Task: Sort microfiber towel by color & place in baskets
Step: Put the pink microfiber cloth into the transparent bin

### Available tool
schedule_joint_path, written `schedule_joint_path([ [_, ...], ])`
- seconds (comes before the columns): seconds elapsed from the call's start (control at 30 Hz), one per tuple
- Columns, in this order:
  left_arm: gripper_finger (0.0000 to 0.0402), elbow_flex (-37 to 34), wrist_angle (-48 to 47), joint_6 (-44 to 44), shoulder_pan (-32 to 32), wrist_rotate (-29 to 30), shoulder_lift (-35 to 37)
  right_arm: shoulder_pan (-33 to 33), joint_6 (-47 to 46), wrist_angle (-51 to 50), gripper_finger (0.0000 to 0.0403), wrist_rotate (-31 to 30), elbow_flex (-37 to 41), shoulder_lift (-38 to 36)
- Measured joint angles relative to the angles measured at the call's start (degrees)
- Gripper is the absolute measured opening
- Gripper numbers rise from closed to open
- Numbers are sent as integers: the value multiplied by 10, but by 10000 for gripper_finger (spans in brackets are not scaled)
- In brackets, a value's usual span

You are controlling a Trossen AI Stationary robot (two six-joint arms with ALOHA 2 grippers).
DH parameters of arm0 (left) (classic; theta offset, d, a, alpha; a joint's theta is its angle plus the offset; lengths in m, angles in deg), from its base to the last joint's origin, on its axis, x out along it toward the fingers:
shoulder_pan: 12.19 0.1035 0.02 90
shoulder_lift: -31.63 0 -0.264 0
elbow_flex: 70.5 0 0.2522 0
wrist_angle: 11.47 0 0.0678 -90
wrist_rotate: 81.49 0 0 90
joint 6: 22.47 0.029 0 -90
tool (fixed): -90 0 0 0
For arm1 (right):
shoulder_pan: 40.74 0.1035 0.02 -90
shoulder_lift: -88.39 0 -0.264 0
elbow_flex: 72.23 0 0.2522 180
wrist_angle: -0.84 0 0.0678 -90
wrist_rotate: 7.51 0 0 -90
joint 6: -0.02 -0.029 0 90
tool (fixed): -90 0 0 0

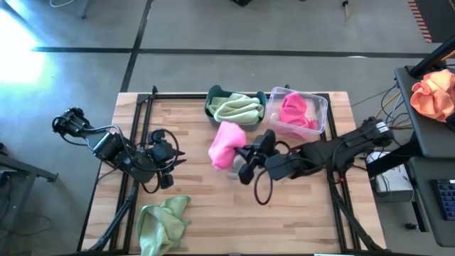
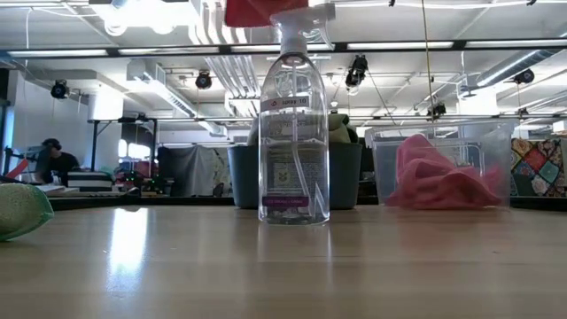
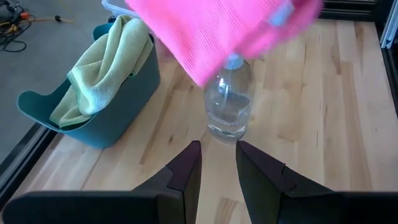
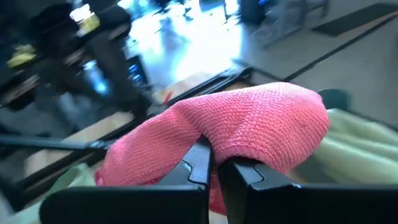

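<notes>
My right gripper [image 1: 245,160] reaches in from the table's right and is shut on a bright pink towel [image 1: 226,142] held above a clear spray bottle [image 2: 293,133]. My left gripper [image 1: 174,158] waits open over the table's left part, pointing at the bottle [image 3: 229,99]. The teal basket [image 1: 212,96] at the far edge holds a sage green towel [image 1: 238,109]. Beside it, the clear basket [image 1: 320,107] holds a pink towel [image 1: 293,110]. Another green towel [image 1: 162,220] lies crumpled at the near edge. My right gripper pinches the pink towel between its two fingers [image 4: 199,162], on a bunched fold [image 4: 239,149] of the cloth. The fingers come about level from the table's right. The towel is lifted clear of the table and drapes slack over and around the fingertips, above the bottle's top.
The spray bottle stands upright mid-table, right under the held towel. An orange cloth bundle [image 1: 435,92] lies on a side stand off the table's right. Bare wood shows between the bottle and the near edge. A person sits far behind the table [image 2: 53,159].
</notes>
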Motion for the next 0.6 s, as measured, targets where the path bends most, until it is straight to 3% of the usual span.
schedule_joint_path([
  [0.3,86,0,-10,0,0,0,1,-3,-35,-108,13,-135,0,-34],
  [0.6,86,0,-23,0,0,1,8,-29,-130,-242,13,-160,0,-44],
])
